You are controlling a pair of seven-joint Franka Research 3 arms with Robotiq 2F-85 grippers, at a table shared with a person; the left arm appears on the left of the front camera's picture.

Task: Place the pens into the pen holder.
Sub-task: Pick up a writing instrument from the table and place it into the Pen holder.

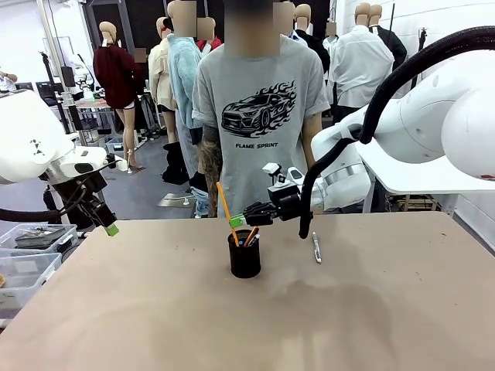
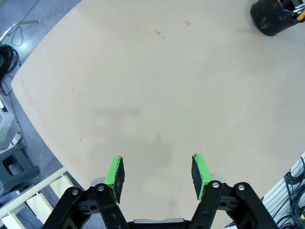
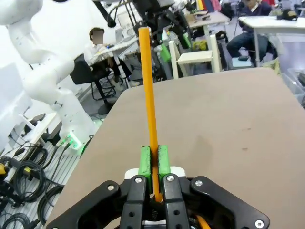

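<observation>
Right gripper (image 1: 237,221) is clamping an orange pencil (image 1: 225,202) over the pen holder (image 1: 244,259), poised to drop it in (left gripper (image 2: 157,168) waiting far left, jaws apart).

The table (image 1: 155,309) is seen as a smooth, matt beige top with faint darker blotches, and the pen holder (image 1: 244,263) at the front view's centre is rendered in dull black. A smooth, faintly glossy orange coat is shown on the pencil (image 3: 148,86) up the middle of the right wrist view, matt rubbery green on the pads (image 3: 163,160) beside it, and glossy white shell on the right arm (image 1: 433,116) at the front view's upper right.
</observation>
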